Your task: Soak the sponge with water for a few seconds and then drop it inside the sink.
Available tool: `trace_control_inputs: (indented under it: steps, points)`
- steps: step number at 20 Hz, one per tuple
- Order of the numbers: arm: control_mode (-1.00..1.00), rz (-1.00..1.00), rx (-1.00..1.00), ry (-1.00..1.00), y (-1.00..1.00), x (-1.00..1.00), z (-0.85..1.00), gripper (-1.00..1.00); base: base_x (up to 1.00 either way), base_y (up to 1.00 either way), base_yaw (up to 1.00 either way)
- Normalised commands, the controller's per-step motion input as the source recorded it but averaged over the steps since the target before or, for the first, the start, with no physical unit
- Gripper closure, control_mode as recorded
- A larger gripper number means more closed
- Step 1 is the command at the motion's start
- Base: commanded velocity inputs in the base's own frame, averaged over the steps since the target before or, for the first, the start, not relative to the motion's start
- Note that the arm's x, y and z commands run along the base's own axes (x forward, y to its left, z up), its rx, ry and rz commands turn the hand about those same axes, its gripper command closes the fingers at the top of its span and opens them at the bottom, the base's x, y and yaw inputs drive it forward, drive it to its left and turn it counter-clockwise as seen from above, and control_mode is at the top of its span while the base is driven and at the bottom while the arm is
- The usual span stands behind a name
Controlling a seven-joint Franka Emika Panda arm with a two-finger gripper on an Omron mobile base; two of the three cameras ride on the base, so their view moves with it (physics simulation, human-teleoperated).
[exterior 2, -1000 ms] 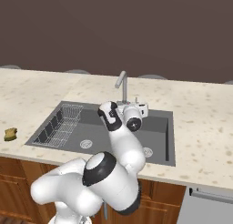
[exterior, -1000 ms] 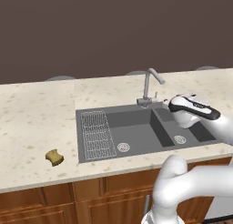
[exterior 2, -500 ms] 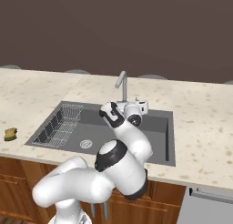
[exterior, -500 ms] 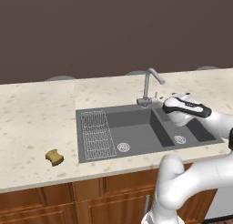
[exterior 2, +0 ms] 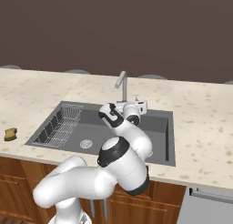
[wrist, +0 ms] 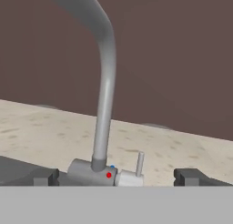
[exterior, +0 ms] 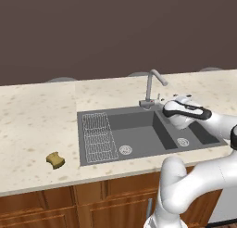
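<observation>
The sponge (exterior: 55,160) is a small mustard-yellow block lying on the counter left of the sink (exterior: 139,135); the right base view shows the sponge (exterior 2: 10,134) at its far left edge, well away from the sink (exterior 2: 157,127). My gripper (exterior: 166,98) hovers over the right basin, pointing at the base of the grey faucet (exterior: 151,87). In the hand view the gripper (wrist: 117,177) is open, its dark fingertips (wrist: 45,176) standing wide on either side of the faucet base and its small lever (wrist: 140,164). Nothing is held. No water shows at the spout.
A ribbed wire drainboard (exterior: 97,135) fills the sink's left section, with round silver drains (exterior: 125,149) in the basins. Speckled beige counter (exterior: 32,125) runs to both sides. A dark wall stands behind the faucet (exterior 2: 122,84).
The hand has edged left toward the faucet base, and the arm's lower links have swung round. The jaws stayed wide. The sponge has not moved.
</observation>
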Motion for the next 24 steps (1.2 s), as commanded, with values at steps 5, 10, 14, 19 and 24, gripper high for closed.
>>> trace_control_inputs:
  steps: [5,10,14,19,24]
  points:
    - [-1.00,0.03,0.00,0.00,-0.28,0.00,0.00,-1.00,0.00,0.00,0.00]
    - [-1.00,0.03,0.00,0.00,-0.10,0.00,0.00,-1.00,0.00,0.00,0.00]
    - [-1.00,0.01,0.00,0.00,0.03,0.05,-0.02,-1.00,0.00,0.00,0.00]
    - [-1.00,0.00,0.00,0.00,0.13,0.22,-0.05,-1.00,0.00,0.00,0.00]
    - [-1.00,0.00,0.00,0.00,0.07,0.40,-0.14,-1.00,0.00,0.00,0.00]
